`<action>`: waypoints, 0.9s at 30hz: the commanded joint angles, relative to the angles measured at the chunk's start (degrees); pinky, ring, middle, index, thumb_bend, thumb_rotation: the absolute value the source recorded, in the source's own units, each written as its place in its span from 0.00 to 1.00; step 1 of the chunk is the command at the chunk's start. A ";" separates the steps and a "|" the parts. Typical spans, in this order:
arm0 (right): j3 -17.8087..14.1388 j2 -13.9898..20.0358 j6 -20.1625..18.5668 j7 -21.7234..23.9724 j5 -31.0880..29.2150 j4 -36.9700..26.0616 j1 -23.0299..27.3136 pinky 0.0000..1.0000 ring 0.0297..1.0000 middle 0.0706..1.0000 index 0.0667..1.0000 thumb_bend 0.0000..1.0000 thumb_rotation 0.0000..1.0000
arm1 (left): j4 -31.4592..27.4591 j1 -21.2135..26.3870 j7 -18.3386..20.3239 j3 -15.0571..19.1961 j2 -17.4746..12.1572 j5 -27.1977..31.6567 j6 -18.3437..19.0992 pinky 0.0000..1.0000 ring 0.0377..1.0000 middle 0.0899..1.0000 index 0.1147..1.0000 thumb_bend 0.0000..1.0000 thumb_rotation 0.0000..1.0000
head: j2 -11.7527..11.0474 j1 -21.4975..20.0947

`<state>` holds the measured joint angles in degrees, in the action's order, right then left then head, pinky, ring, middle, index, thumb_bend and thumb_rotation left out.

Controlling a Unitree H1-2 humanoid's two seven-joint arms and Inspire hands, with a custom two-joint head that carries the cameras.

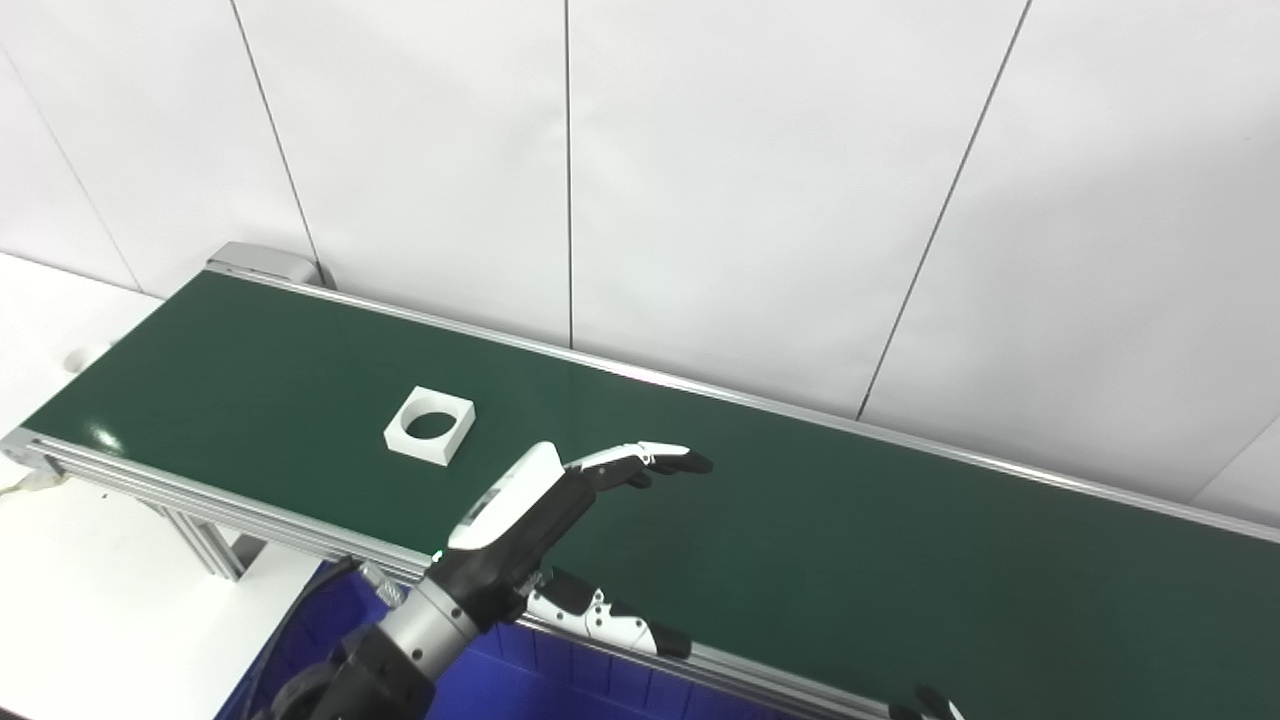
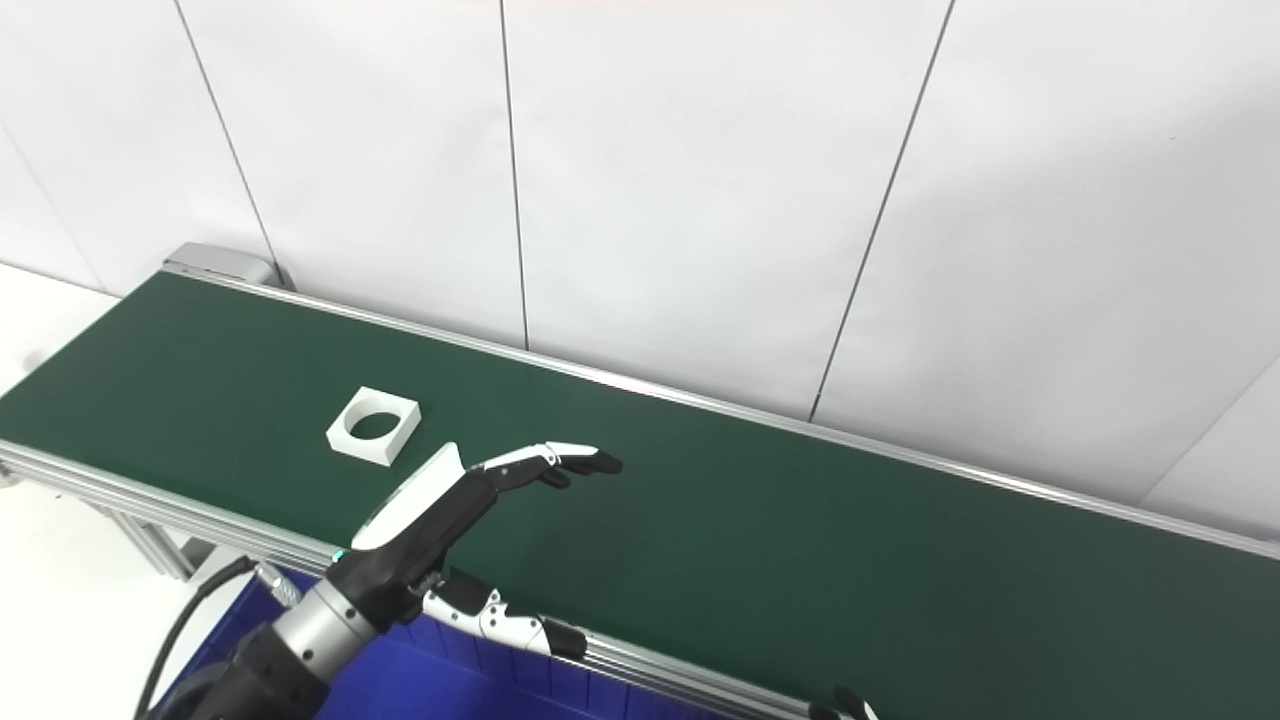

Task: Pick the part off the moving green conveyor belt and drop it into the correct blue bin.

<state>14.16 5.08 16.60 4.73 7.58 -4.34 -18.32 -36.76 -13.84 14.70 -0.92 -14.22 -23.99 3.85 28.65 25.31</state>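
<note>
Part [image 1: 430, 424]: white square block with a round hole, lying flat on the belt [image 1: 800, 520], left of centre, roughly midway between the near and far rails. Nothing is touching it.

Left hand [image 1: 560, 500] is hovering over the near half of the belt, just right of the part and apart from it. Fingers [image 1: 650, 458] are stretching out almost straight toward the right, thumb [image 1: 610, 618] is hanging low over the near rail. The hand is spread wide and holding nothing.

Judgement: the step in hand is the intercept. Doing it well likely means waiting with the hand wide and low, closing only when the part is sitting between thumb and fingers, gripping across two flat sides.

Bin [image 1: 560, 690] is lying below the near rail, under the left arm.

Right hand [image 1: 935, 704]: only dark fingertips are showing at the bottom edge; cannot tell its state.
</note>
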 commanded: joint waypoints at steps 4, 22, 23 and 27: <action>-0.08 -0.49 3.03 0.25 -0.85 -0.61 0.82 0.68 0.77 0.81 0.89 0.51 0.85 | -0.92 2.61 0.44 1.21 -2.23 -0.45 1.53 0.74 0.79 0.77 0.75 0.79 0.27 | 0.15 -0.05; 0.33 -0.84 3.55 0.43 -1.19 0.18 1.28 0.68 0.77 0.82 0.89 0.51 0.86 | 8.58 10.93 1.87 1.91 -10.61 -4.54 1.45 0.73 0.80 0.79 0.76 0.81 0.17 | 0.16 -0.53; 0.33 -0.85 3.60 0.39 -1.12 0.23 1.31 0.68 0.77 0.82 0.89 0.51 0.85 | 9.02 11.35 1.88 1.76 -11.01 -5.08 1.20 0.73 0.79 0.78 0.76 0.82 0.16 | 0.16 -0.53; 0.39 -0.93 3.71 0.24 -0.90 0.36 1.32 0.68 0.77 0.81 0.89 0.52 0.85 | 11.47 13.15 2.01 1.35 -12.84 -6.48 0.55 0.74 0.79 0.78 0.76 0.82 0.16 | 0.16 -0.70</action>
<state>14.40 4.72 16.60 4.76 7.11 -2.99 -17.36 -25.22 -2.62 16.91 0.18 -25.01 -29.55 5.85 28.74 24.70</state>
